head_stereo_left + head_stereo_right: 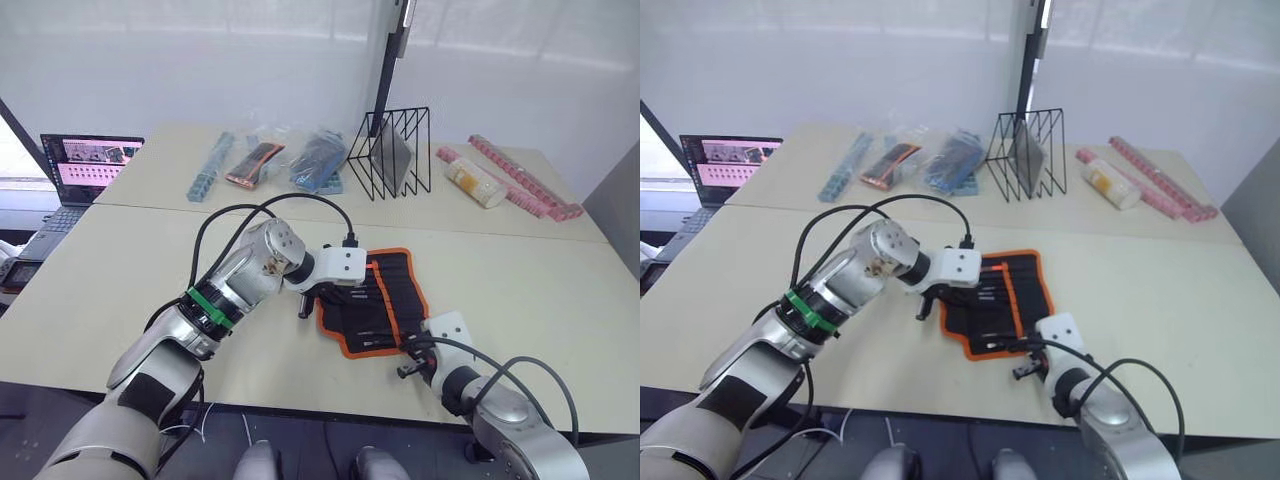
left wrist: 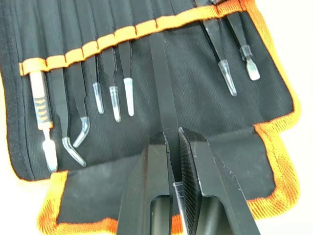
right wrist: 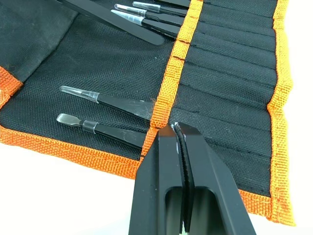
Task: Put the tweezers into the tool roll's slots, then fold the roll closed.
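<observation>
A: Where is the tool roll [image 1: 375, 300] lying?
B: Open on the table [image 1: 520, 280]. The left end effector [image 2: 174, 134] is clenching a tweezer [image 2: 164, 93] there; the right end effector [image 3: 176, 128] is pinching the roll's orange trim.

- The tool roll [image 2: 205, 117] is matt black woven cloth, its weave coarse and plainly visible up close.
- Its orange edge trim [image 3: 166, 88] is ribbed webbing, rough, fraying to fuzz at the corners.
- The tweezers [image 2: 164, 98] are smooth black metal with a dull satin sheen; several wear clear glossy plastic caps [image 2: 128, 90] on their points.
- The left gripper [image 2: 172, 142] has matt black fingers, hard and smooth outside, finely ridged on the inner pads.
- The right gripper [image 3: 177, 134] has the same matt black finish and the same ribbed inner faces.
- The table [image 1: 520, 290] is a smooth, pale, matt surface.
- The wire rack [image 1: 392, 150] is thin black metal rod.
</observation>
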You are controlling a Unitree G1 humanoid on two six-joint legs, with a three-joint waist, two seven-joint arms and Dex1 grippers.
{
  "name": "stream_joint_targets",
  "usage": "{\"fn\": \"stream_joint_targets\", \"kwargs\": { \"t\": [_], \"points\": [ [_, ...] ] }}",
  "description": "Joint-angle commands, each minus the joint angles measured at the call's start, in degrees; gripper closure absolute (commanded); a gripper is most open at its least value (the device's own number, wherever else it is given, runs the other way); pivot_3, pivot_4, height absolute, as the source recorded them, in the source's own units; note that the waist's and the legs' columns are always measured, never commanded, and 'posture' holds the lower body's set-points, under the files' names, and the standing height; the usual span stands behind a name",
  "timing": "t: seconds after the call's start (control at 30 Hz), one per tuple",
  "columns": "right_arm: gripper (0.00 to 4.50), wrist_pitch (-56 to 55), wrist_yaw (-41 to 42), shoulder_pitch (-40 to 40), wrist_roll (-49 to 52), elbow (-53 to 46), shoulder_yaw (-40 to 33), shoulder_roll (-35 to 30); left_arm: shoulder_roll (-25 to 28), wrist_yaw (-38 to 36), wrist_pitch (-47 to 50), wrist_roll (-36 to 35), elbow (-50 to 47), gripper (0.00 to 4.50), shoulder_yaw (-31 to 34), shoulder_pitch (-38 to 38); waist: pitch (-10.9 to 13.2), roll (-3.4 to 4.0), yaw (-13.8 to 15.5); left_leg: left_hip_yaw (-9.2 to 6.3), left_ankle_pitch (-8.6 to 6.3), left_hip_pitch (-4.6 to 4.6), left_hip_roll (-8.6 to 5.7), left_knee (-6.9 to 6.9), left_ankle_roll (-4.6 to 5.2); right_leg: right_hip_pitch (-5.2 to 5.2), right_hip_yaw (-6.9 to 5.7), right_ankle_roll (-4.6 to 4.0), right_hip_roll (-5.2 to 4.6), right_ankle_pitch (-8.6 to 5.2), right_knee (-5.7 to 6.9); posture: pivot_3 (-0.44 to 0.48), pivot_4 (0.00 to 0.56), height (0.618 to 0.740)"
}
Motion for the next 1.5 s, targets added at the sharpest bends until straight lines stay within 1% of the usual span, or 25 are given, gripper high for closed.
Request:
{"fn": "stream_joint_targets", "kwargs": {
  "t": [0.03, 0.17, 0.47, 0.7, 0.97, 1.07, 1.5],
  "points": [
    [4.5, 2.9, 0.3, 1.9, -0.2, 2.9, 0.8, -0.6, 0.7, -1.1, -1.2, -0.7, -1.9, 4.49, 1.1, -0.5, 0.0, 0.0, 0.0, -0.01, 0.0, 0.0, 0.0, 0.0, 0.0, 0.0, 0.0, 0.0, 0.0, 0.0, 0.01, 0.0, 0.15, 0.684],
    [4.5, 2.9, 0.1, 1.9, -0.2, 2.8, 0.9, -0.6, 0.7, -1.7, -0.3, -1.4, -1.8, 4.49, 1.6, -0.8, 0.0, 0.0, 0.1, -0.02, 0.0, -0.01, -0.01, 0.05, 0.0, 0.01, 0.0, 0.0, 0.0, 0.0, 0.01, 0.0, 0.15, 0.684],
    [4.5, 3.0, -0.2, 4.1, -0.3, 1.7, 0.8, -0.6, 1.5, -1.8, -2.7, -2.4, 2.3, 4.49, 4.1, -3.5, 0.0, 0.0, 0.2, -0.07, 0.0, -0.02, -0.03, 0.05, 0.0, 0.01, -0.01, 0.0, 0.0, 0.0, 0.05, 0.0, 0.15, 0.684],
    [4.5, 3.2, -0.7, 4.0, -0.4, 1.7, 1.0, -0.1, -0.5, -1.0, -3.8, -1.4, 2.5, 4.49, 2.6, -2.7, 0.0, 0.01, 0.3, -0.11, 0.0, -0.02, -0.05, 0.07, 0.0, 0.05, -0.02, 0.0, 0.0, 0.0, 0.05, 0.0, 0.15, 0.684],
    [4.5, 3.8, -0.7, 4.1, -0.1, 0.8, 0.5, -0.2, -1.1, 0.4, -6.0, 1.2, 3.7, 4.49, 0.5, -1.5, 0.0, 0.01, 0.2, -0.11, 0.0, -0.02, -0.05, 0.07, 0.0, 0.04, -0.02, 0.0, 0.01, 0.0, 0.06, 0.0, 0.15, 0.684],
    [4.5, 3.9, -0.8, 4.5, -0.1, 0.4, 0.4, -0.2, -2.0, 2.0, -7.7, 2.9, 5.6, 4.49, -0.4, -1.6, 0.0, 0.01, 0.3, -0.13, 0.0, -0.03, -0.06, 0.08, 0.0, 0.04, -0.02, 0.0, 0.01, 0.0, 0.06, 0.0, 0.15, 0.684],
    [4.5, 4.5, -1.5, 5.0, 0.2, -0.4, 0.5, 0.1, -8.6, 3.9, -11.1, 6.0, 10.8, 4.49, -1.5, -2.8, 0.0, 0.01, 0.5, -0.15, 0.0, -0.06, -0.08, 0.11, 0.0, 0.05, -0.02, 0.0, 0.01, 0.0, 0.06, 0.0, 0.15, 0.684]
  ]
}}
